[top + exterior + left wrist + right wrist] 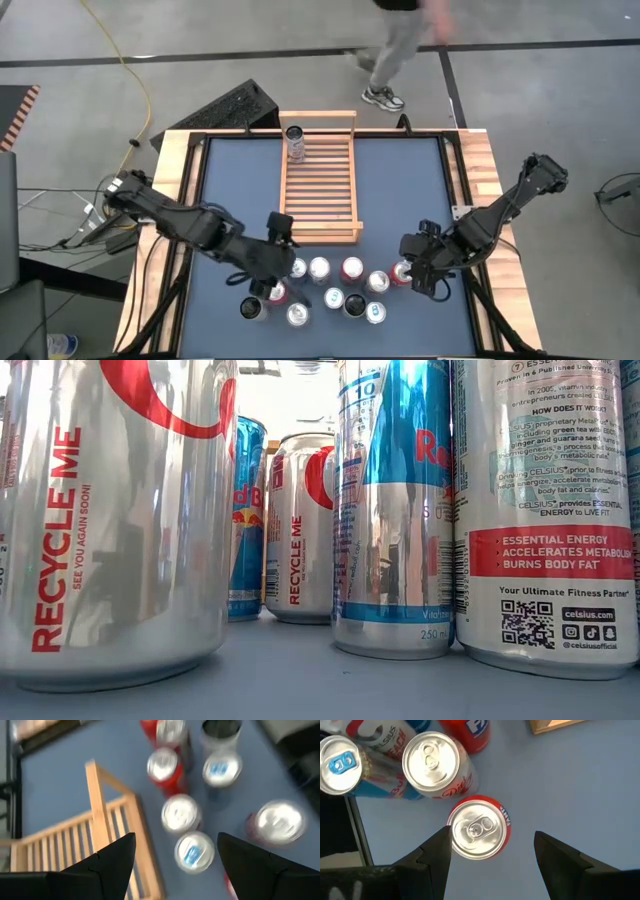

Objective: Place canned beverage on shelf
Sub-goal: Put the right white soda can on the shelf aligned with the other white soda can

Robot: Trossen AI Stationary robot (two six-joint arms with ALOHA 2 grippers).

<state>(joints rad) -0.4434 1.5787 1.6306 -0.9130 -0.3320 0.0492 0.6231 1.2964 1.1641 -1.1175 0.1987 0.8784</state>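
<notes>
Red can [479, 832] just beneath open right gripper [492, 851], shelf [318, 180] well apart

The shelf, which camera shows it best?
The high view: the whole shelf shows from above, one can standing on it. The left wrist view catches one corner; the right wrist view only a wooden edge; the low view none.

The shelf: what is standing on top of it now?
One can stands upright on the shelf, near its far rail. The other slats are bare. What lies under the can's base cannot be seen.
</notes>
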